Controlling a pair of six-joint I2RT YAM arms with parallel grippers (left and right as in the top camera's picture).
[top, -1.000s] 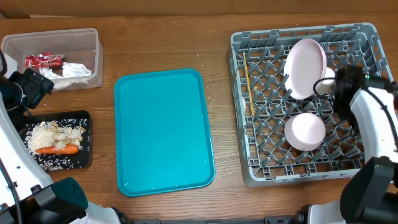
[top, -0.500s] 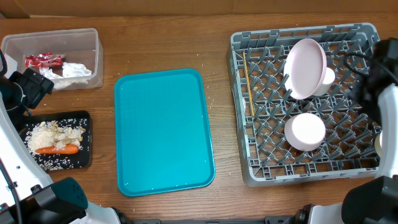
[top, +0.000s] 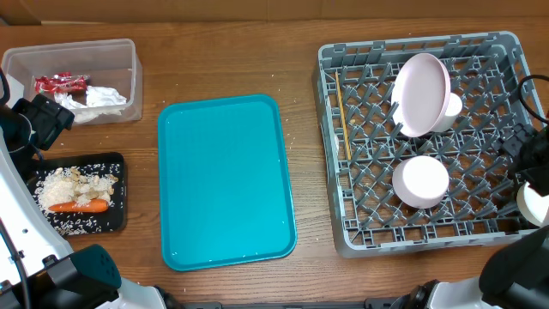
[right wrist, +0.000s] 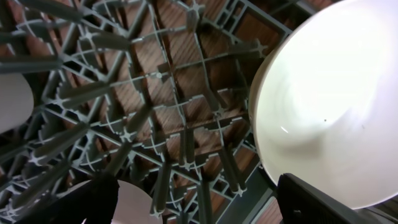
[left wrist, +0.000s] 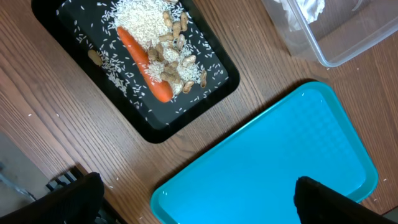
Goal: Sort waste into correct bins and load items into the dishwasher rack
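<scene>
Right gripper [right wrist: 199, 186], jaws spread on nothing, hovers over the rack [top: 360, 215] — loading looks the step in hand — and next likely must centre on the bowl [right wrist: 329, 106] beside it at the rack's edge.

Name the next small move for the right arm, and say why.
Probably move the right gripper over to the white bowl, to grasp it. Its jaws stand wide apart with nothing between them, and the white bowl beside them rests at the rack's edge. Upright pegs crowd close below.
</scene>
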